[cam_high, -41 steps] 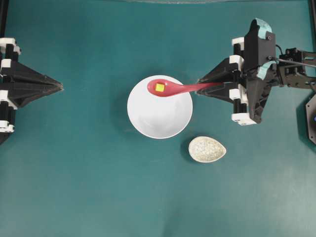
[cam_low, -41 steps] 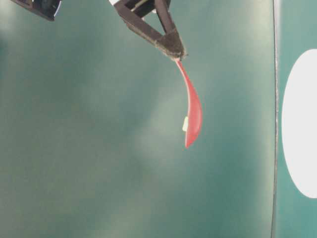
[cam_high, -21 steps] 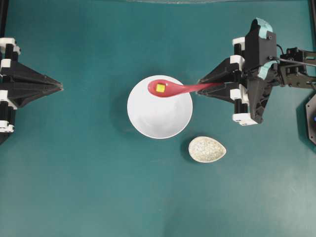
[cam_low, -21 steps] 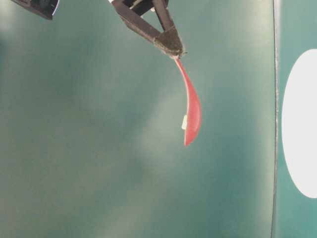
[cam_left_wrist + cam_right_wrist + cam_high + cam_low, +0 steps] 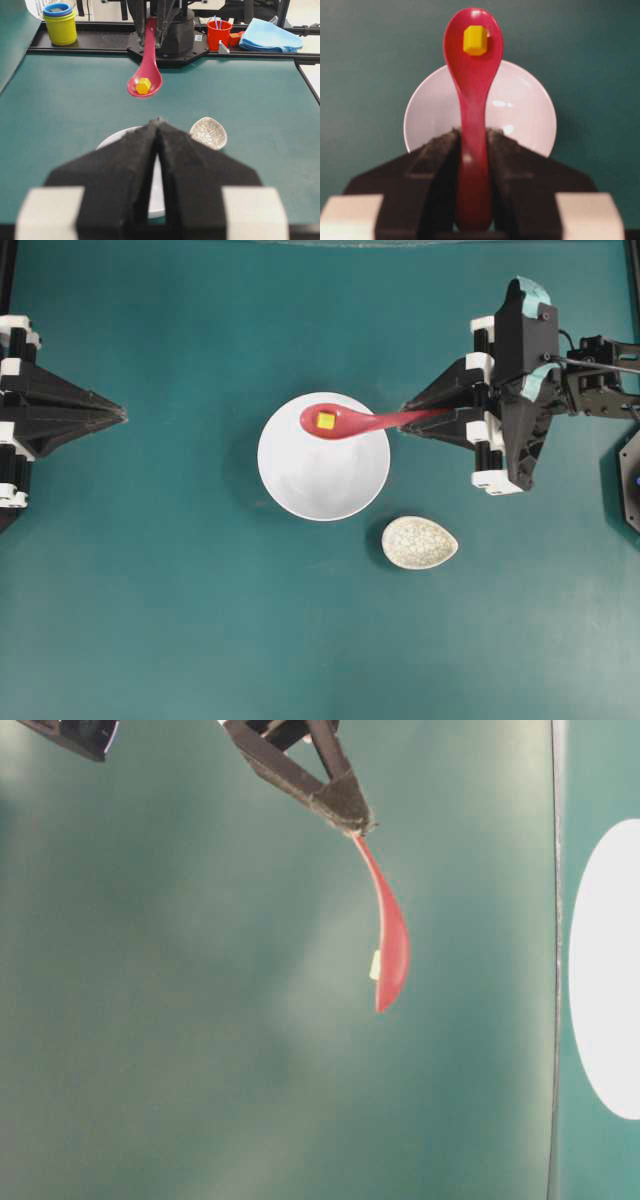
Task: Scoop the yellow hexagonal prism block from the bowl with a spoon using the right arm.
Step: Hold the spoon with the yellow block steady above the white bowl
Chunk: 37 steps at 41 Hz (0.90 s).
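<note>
Though parked at far left with fingers pressed together, left tool (image 5: 122, 417) well apart from the action. Bowl (image 5: 300, 490) mid-worktop. Above its upper rim, spoon (image 5: 352, 421), handle running rightward. Yellow block (image 5: 326, 421) resting in scoop, at the end farthest from right tool (image 5: 404, 407), clamped on handle end.

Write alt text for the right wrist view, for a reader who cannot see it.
A glossy red spoon carries a small yellow hexagonal block in its scoop, its handle clamped between the black jaws of the right gripper at the bottom of the picture. Behind the spoon, a plain white bowl sits on a teal table.
</note>
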Motion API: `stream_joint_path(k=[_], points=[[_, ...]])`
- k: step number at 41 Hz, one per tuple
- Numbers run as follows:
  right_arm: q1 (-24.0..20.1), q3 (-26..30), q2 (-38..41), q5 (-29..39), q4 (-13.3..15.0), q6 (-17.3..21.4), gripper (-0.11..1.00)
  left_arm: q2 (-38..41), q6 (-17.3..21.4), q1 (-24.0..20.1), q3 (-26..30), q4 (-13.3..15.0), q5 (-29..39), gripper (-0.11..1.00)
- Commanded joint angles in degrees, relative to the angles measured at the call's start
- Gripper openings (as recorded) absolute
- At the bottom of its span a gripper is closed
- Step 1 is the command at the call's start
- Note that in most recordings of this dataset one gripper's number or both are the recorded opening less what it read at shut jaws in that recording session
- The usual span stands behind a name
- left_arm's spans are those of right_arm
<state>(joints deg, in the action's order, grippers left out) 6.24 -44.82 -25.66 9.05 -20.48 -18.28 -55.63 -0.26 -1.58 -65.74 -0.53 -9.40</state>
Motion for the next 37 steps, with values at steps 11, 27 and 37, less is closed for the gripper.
stream_joint_path(k=[11, 27, 37], points=[[-0.18, 1.85, -1.05, 0.88, 0.0, -0.26, 0.23, 0.53, -0.18, -0.09, 1.23, -0.09, -0.44, 0.04], [-0.18, 1.85, -1.05, 0.7, 0.44, -0.44, 0.23, 0.62, -0.09, -0.09, 1.23, -0.18, 0.35, 0.04], [-0.18, 1.76, -0.97, 0.09, 0.44, -0.44, 0.23, 1.05, -0.18, -0.09, 1.05, -0.18, 0.44, 0.04]])
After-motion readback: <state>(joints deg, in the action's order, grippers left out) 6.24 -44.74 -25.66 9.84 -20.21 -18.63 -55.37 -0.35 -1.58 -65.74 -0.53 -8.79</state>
